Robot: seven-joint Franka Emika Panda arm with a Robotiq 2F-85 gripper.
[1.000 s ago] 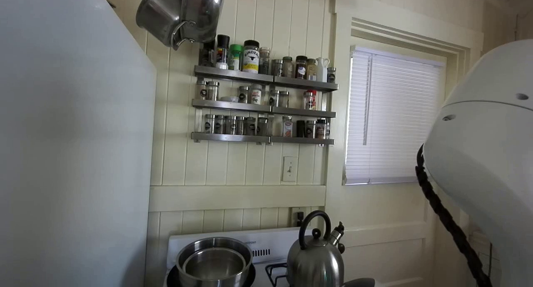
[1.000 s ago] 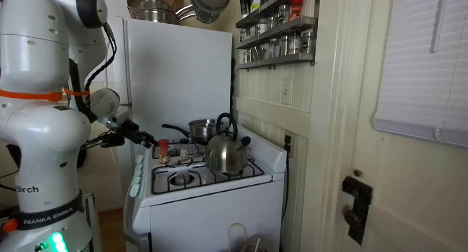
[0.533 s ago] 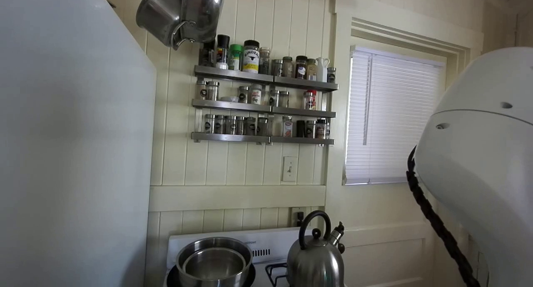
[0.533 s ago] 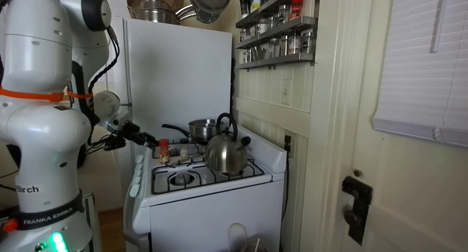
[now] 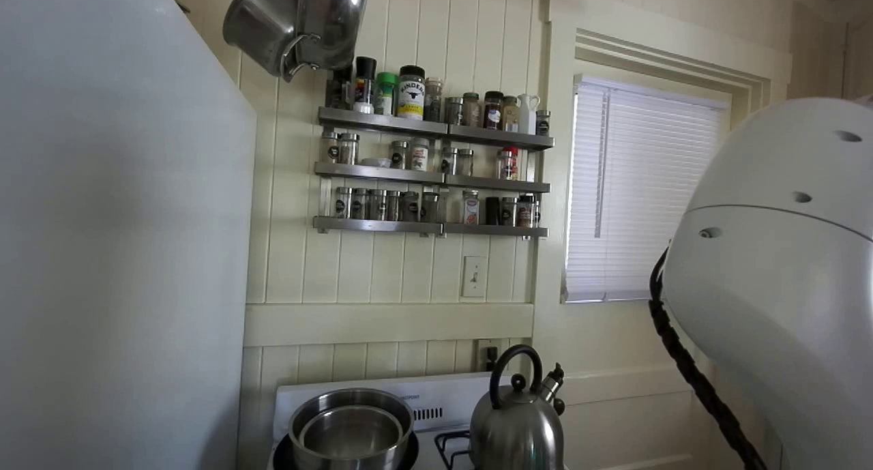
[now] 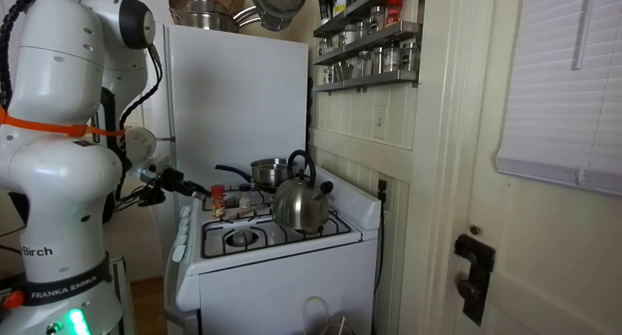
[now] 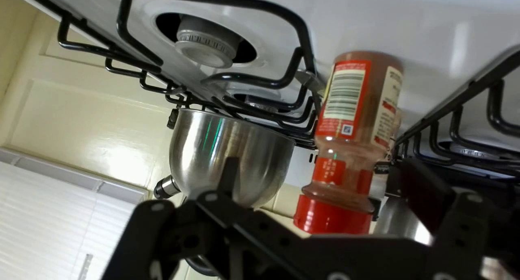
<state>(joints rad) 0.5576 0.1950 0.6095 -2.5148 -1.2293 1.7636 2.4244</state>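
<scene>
Wrist view: the gripper (image 7: pixel 321 166) has its jaws spread wide, clamped on nothing, and the red-capped jar (image 7: pixel 351 121) shows in the gap, base between the grates (image 7: pixel 252 3). Can't really tell if either finger touches it. Kettle (image 7: pixel 231 150) is partly behind one finger.

In an exterior view, the red-capped jar's standing upright on the stove (image 6: pixel 282 281), fingertips just beside its cap. There's a black-capped jar (image 6: pixel 244 200) near it and a pot (image 6: pixel 267 172) farther back.

In an exterior view, the arm (image 5: pixel 771 299) blocks part of the blind (image 5: pixel 627 197), and spice jars (image 5: pixel 410 95) line the shelves (image 5: pixel 382 173).
</scene>
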